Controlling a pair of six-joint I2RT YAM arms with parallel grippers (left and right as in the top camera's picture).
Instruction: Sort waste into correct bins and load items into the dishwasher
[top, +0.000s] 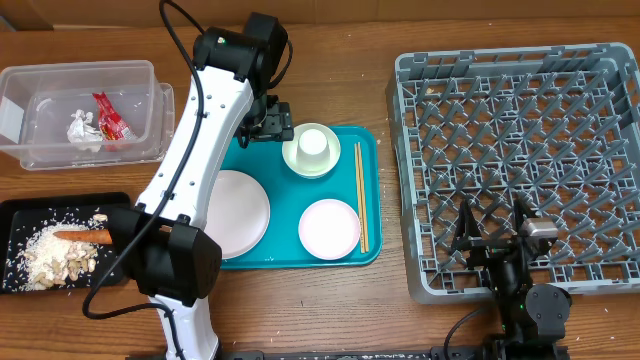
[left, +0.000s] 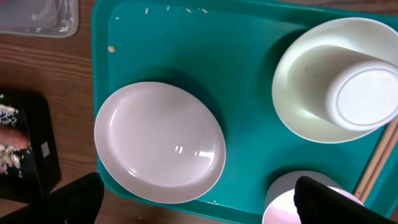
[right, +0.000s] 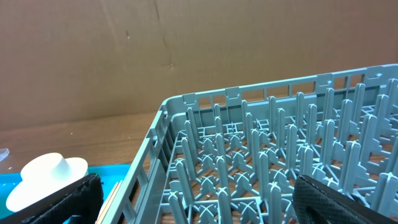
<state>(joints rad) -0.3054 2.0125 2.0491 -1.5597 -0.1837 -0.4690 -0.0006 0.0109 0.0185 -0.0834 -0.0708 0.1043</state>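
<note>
The left hand (top: 268, 122) is spread wide and grasps nothing. It hangs above the far left corner of the teal tray (top: 290, 190), just beside the white bowl (top: 298, 160). A small white cup (top: 314, 143) sits upside down in that bowl, base up. Nearer on the tray lie the large round plate (top: 232, 212), glossy and bare, and the small, deep pink bowl. The 2 thin wooden chopsticks (top: 361, 195) lie side by side along the tray's right edge.

The right hand (top: 492, 225) is also fully released. It hangs over the near edge of the grey dish rack (top: 520, 120), a lattice of pegs on the right of the desk (top: 390, 310).

Far left, the clear tub (top: 40, 80) holds the red foil wrapper (top: 108, 115) and the crumpled tissue (top: 82, 128). The black tray (top: 20, 215) holds the pale food scraps (top: 50, 255) and the orange stick (top: 85, 236).
</note>
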